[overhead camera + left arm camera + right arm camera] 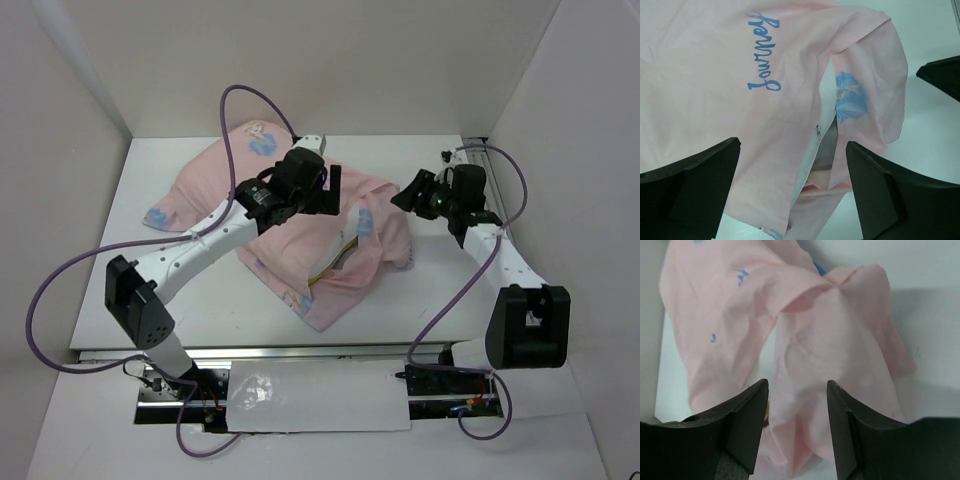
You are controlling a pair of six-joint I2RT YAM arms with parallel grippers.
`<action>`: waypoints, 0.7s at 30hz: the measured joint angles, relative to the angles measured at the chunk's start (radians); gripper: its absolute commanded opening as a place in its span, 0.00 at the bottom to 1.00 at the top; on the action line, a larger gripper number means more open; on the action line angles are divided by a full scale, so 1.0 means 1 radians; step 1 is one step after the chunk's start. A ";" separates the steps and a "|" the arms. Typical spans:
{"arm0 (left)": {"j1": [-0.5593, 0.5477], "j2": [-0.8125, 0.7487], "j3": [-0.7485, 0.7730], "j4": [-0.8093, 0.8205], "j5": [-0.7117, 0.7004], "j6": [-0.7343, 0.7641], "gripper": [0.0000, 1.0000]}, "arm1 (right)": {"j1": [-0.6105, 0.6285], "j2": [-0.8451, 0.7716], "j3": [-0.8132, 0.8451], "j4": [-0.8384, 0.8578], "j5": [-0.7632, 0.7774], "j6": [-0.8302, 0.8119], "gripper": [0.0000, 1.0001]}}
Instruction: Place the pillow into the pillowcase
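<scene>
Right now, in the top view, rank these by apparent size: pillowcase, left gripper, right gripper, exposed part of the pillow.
1. pillowcase, by far the largest.
2. left gripper and right gripper: these look alike, so they are not ranked.
3. pillow: only a sliver shows at the case's opening.

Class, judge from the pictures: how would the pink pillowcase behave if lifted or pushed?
Probably floppy: the pillowcase lies in soft folds, so a lifted edge would likely drape. Likely light for its size; the cloth looks thin. Pushed, it would probably bunch up rather than slide whole, as its rumpled end suggests.
</scene>
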 measured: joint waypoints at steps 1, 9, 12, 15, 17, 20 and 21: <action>0.000 -0.010 -0.008 0.004 -0.002 0.001 1.00 | 0.004 -0.003 -0.003 -0.027 0.005 -0.014 0.58; -0.001 -0.041 -0.237 -0.014 -0.019 -0.006 1.00 | 0.246 -0.116 -0.020 -0.256 0.137 -0.118 1.00; -0.001 -0.041 -0.310 -0.028 -0.019 -0.025 1.00 | 0.372 -0.158 -0.041 -0.299 0.212 -0.126 1.00; -0.001 -0.035 -0.342 -0.026 -0.017 -0.033 0.90 | 0.510 -0.174 -0.073 -0.335 0.295 -0.105 1.00; -0.001 -0.016 -0.342 -0.013 -0.013 -0.034 0.75 | 0.577 -0.156 -0.080 -0.353 0.351 -0.084 1.00; 0.002 0.031 -0.342 0.005 0.002 -0.038 0.51 | 0.663 -0.120 -0.080 -0.358 0.437 -0.029 1.00; 0.003 0.044 -0.342 0.009 0.004 -0.043 0.48 | 0.682 -0.109 -0.082 -0.356 0.465 -0.009 1.00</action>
